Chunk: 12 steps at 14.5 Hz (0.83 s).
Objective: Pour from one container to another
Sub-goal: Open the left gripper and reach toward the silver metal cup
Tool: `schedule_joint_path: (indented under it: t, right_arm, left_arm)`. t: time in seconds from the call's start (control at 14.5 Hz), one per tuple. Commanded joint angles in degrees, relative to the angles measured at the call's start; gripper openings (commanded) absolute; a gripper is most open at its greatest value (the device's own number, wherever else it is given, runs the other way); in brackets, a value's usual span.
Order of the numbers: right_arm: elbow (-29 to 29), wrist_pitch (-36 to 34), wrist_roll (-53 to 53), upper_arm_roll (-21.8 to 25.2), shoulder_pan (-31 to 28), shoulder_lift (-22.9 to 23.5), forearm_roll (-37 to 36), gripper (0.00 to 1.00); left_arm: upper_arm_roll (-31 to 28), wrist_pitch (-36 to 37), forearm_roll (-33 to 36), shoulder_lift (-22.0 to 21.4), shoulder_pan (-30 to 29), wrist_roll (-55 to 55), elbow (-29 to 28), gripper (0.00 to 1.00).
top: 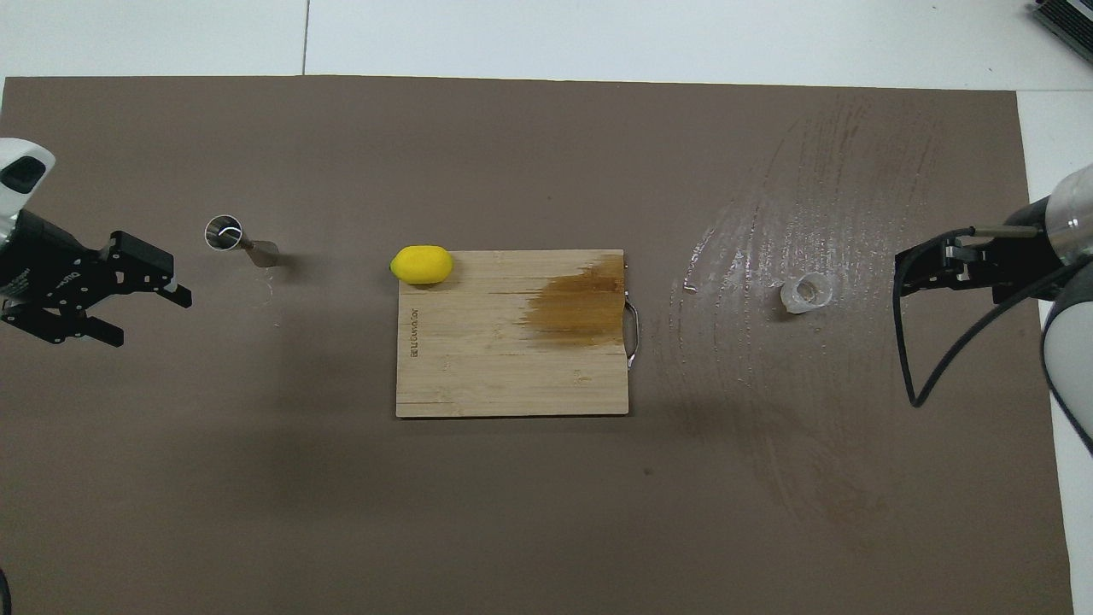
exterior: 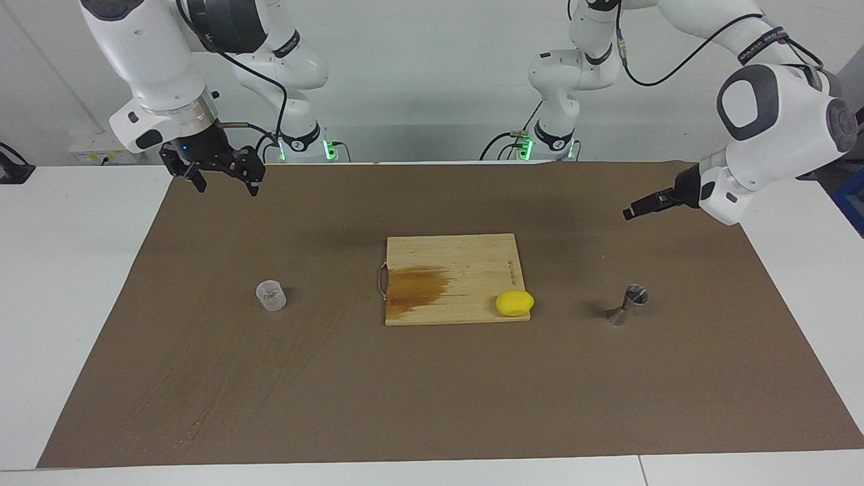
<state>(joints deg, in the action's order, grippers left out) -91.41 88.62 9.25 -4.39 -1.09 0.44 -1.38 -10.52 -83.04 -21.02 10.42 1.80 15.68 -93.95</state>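
Facing view: the clear cup point(exterior: 271, 295) and steel jigger point(exterior: 627, 304) stand at either end of the cutting board point(exterior: 453, 278), each toward its own arm. Right hand point(exterior: 221, 177) waits spread above the mat.

Overhead view: the left hand point(top: 128, 299), spread and empty, hangs just beside the jigger point(top: 239, 241), apparently lining up a sideways grasp.

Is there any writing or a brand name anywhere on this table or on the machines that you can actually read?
Small dark print along one edge of the wooden cutting board: too small to read.
White lettering on the left gripper: too small to read.
Print on the band round the left arm: too blurred to read.
Nothing legible on the clear cup, the steel jigger or the lemon.
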Motion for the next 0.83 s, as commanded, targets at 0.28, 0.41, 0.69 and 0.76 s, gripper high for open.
schedule_joint_path:
  t: [0.28,0.41,0.69,0.76]
  right_arm:
    - [-1.1,-0.1,-1.4,-0.4,-0.8,-1.1,0.9,1.00]
    - [-1.1,-0.1,-1.4,-0.4,-0.8,-1.1,0.9,1.00]
    - [-1.1,-0.1,-1.4,-0.4,-0.8,-1.1,0.9,1.00]
    - [-1.1,-0.1,-1.4,-0.4,-0.8,-1.1,0.9,1.00]
  left_arm:
    - [-14.3,-18.4,-24.2,-1.9,5.8,30.7,-16.8,1.00]
    - [-14.4,-24.5,-30.6,-2.8,5.8,38.1,-21.2,1.00]
    - [-13.8,-34.7,-46.1,-3.0,6.7,49.2,-26.0,1.00]
    - [-13.7,-35.5,-49.8,-2.9,7.2,49.2,-26.7,1.00]
